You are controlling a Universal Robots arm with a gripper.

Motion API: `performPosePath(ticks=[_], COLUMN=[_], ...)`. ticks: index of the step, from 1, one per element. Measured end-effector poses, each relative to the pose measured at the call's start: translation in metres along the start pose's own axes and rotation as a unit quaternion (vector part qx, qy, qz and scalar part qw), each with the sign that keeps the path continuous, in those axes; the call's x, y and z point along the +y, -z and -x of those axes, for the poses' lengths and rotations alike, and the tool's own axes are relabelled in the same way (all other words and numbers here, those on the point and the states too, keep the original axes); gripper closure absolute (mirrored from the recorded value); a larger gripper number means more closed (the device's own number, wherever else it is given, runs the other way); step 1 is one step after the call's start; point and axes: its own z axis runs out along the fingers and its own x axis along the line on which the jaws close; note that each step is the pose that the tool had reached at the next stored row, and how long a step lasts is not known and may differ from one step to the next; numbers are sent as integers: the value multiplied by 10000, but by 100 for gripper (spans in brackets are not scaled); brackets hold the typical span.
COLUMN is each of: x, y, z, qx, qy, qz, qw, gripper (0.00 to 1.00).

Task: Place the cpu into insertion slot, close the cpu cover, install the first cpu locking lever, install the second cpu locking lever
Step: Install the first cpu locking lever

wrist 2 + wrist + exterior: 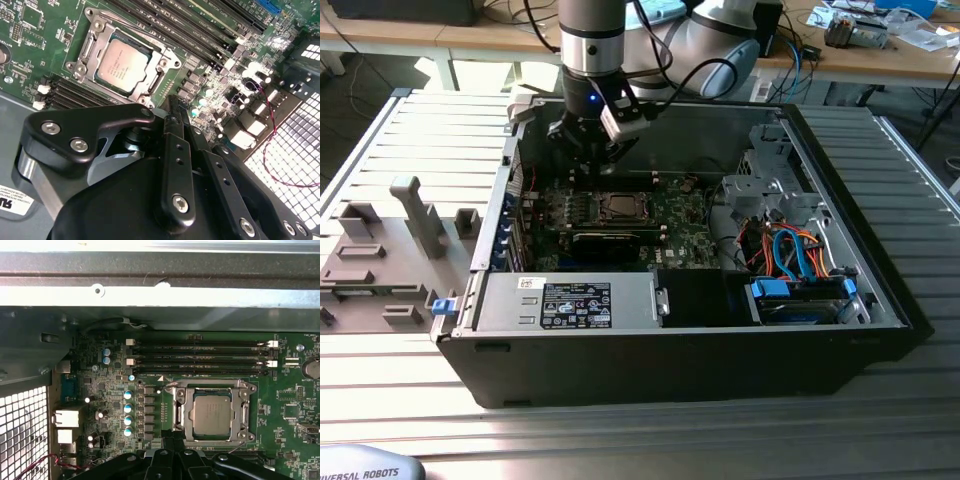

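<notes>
An open computer case (880, 290) lies on a slatted metal table (420, 130), its motherboard (680, 235) facing up. A robot arm reaches down into the far side of the case, and its gripper (592, 150) hangs just above the board, slightly toward the exterior view's left of the processor socket (617, 207).

In both wrist views the cpu (212, 414) already sits in the socket, its dull silver top showing through a square opening. The cpu cover (184, 412), a thin silver frame, lies flat around the chip, so it looks closed. A thin wire lever (172, 385) runs along the socket's edge; I cannot tell whether either locking lever is fully hooked under its catch.

In the second wrist view the gripper's black fingers (175, 150) stand close together with nothing between them. The tips are hidden behind the fingers' own bodies, so a slight gap cannot be ruled out. The gripper holds nothing.

Memory slots (200, 357) run just beside the socket, and small blue-topped capacitors (128, 412) stand near its other side.

The likely risks: the fingertips could slip off a springy lever, which would snap back up; or a push slightly off line could knock the capacitors or scrape the board. If the cover is not fully seated, forcing a lever down could press the chip unevenly.
</notes>
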Motion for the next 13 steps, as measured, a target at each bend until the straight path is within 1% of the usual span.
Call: performPosePath(ticks=[13], x=[0], y=[-1], z=[-42], qx=[0], qy=[0], qz=[0], qw=[10000], gripper=[89])
